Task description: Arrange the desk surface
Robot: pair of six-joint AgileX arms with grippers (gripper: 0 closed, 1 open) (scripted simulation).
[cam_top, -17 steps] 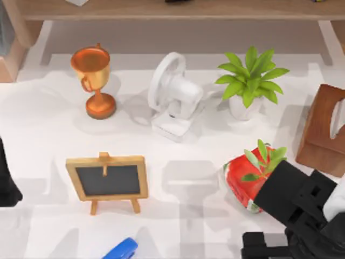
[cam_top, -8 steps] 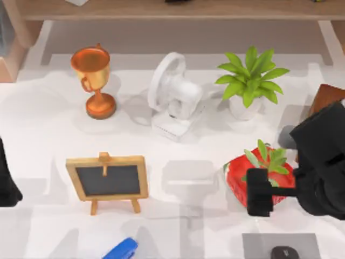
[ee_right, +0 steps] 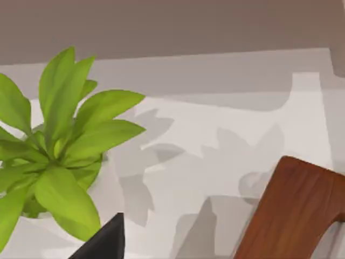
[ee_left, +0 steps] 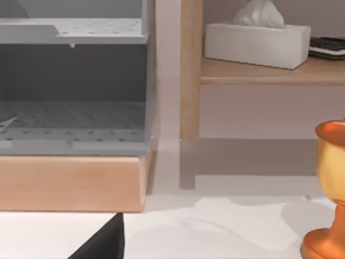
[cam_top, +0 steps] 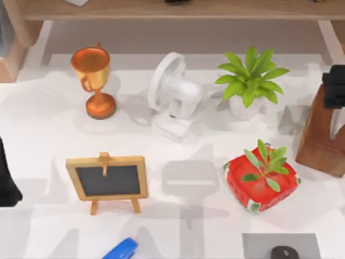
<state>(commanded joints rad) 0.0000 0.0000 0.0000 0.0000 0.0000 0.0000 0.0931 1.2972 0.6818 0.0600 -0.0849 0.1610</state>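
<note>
the white worktop (cam_top: 48, 135) spreads across nearly the whole top view, under a light-wood shelf board (cam_top: 178, 9) running along the far edge. on it, toward the back left, stands a copper trophy cup (cam_top: 94, 81), upright on its round foot. just right of it is a small white desk fan (cam_top: 173, 97), and further right a leafy green plant in a white pot (cam_top: 249, 81). nearer the front, a little wooden easel with a blackboard (cam_top: 108, 181) stands on the left half, and a red square pot with a small green sprout (cam_top: 261, 181) sits on the right half, well apart from the easel. at the front edge a blue object (cam_top: 121, 249) pokes in, and to its right lies a grey square pad (cam_top: 280, 245) with a dark mouse (cam_top: 284, 252) on it.

a brown wooden tissue holder (cam_top: 321, 140) stands at the right edge, and the right end effector (cam_top: 334, 89) hangs over its far end; i cannot tell whether it is spread or pressed together. the left arm (cam_top: 6, 178) waits at the left edge of the worktop, and how its end effector stands i cannot tell either.

from the left wrist, a grey perforated tray unit (ee_left: 73, 91) on a wooden base and a white tissue box (ee_left: 257, 40) on the shelf are visible.
</note>
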